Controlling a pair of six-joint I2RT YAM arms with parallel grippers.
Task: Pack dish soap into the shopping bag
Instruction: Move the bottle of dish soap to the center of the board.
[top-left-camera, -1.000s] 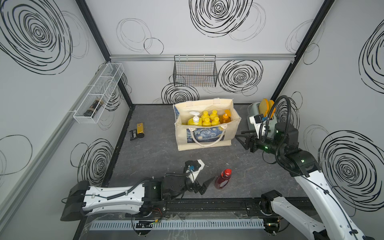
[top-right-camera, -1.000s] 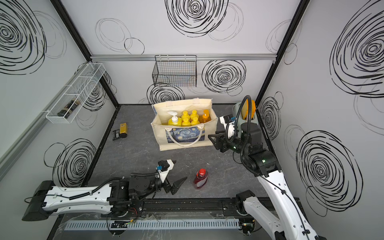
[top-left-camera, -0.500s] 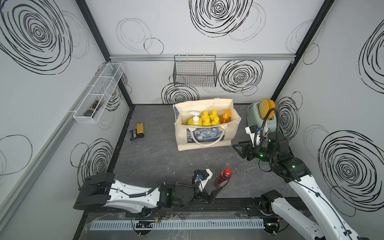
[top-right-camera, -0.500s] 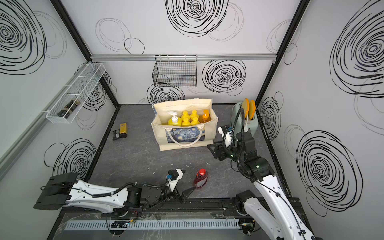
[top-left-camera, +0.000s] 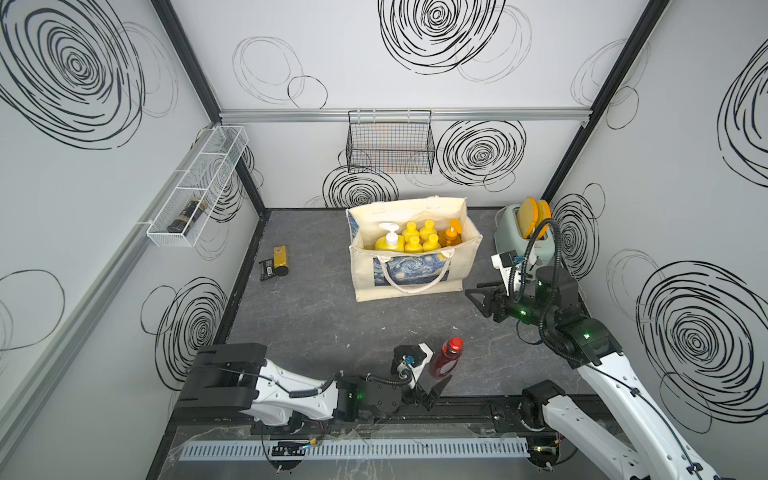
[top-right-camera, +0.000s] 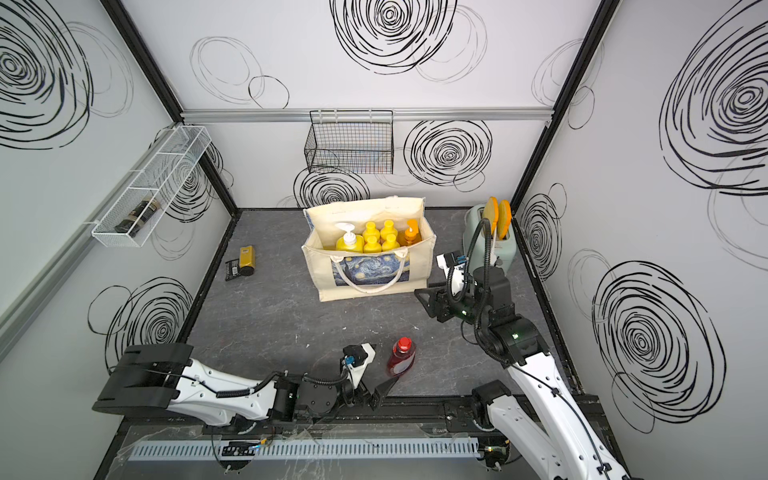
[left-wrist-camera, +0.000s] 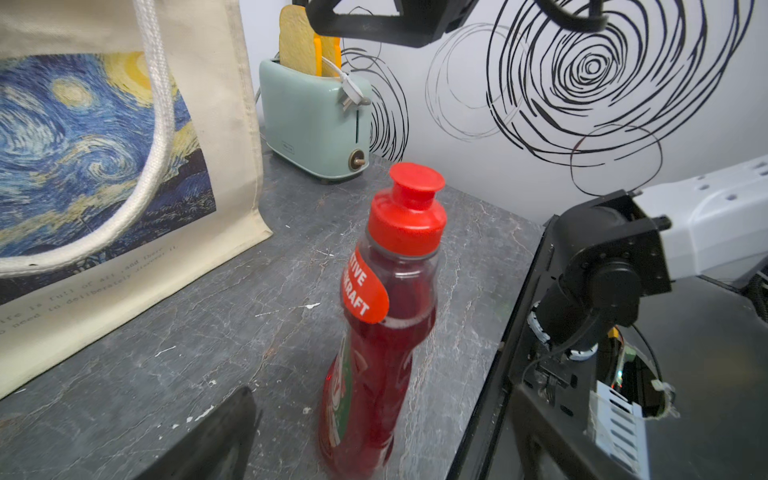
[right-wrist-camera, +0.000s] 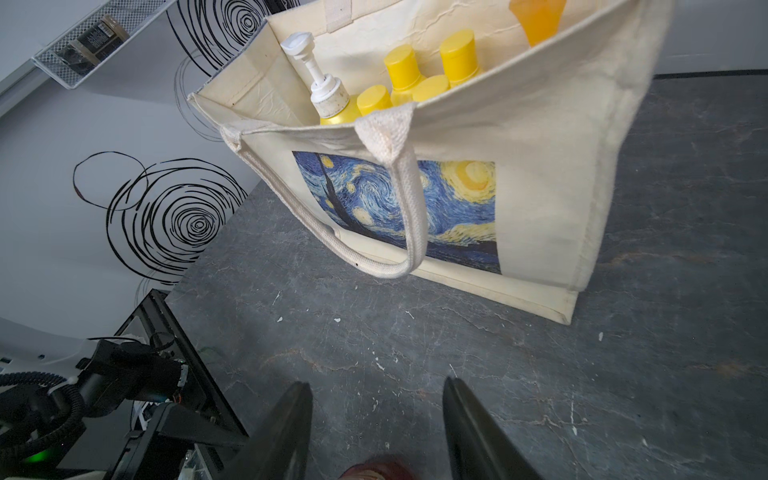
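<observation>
A dark-red dish soap bottle (top-left-camera: 446, 359) with a red cap stands upright near the table's front edge, also in a top view (top-right-camera: 401, 357). My left gripper (top-left-camera: 432, 382) is open low beside it. In the left wrist view two fingers show, one on each side of the bottle (left-wrist-camera: 382, 332). The cream shopping bag (top-left-camera: 453, 270) holds a yellow pump bottle (top-left-camera: 388, 243), several yellow-capped bottles (top-left-camera: 419, 237) and an amber pump bottle (top-left-camera: 452, 235). My right gripper (top-left-camera: 478, 297) hovers open and empty to the right of the bag (right-wrist-camera: 540, 187), with its fingers (right-wrist-camera: 291, 428) apart.
A mint toaster (top-left-camera: 523, 232) with toast stands at the back right. Small yellow-and-black packets (top-left-camera: 276, 262) lie at the left. A black wire basket (top-left-camera: 390, 145) and a white wire shelf (top-left-camera: 199, 187) hang on the walls. A black rail (top-left-camera: 478, 401) runs along the front.
My left arm has stretched right and lower, bringing its open gripper up to the red-capped bottle. The right gripper has drawn back a little toward the front. The bottle has not moved.
</observation>
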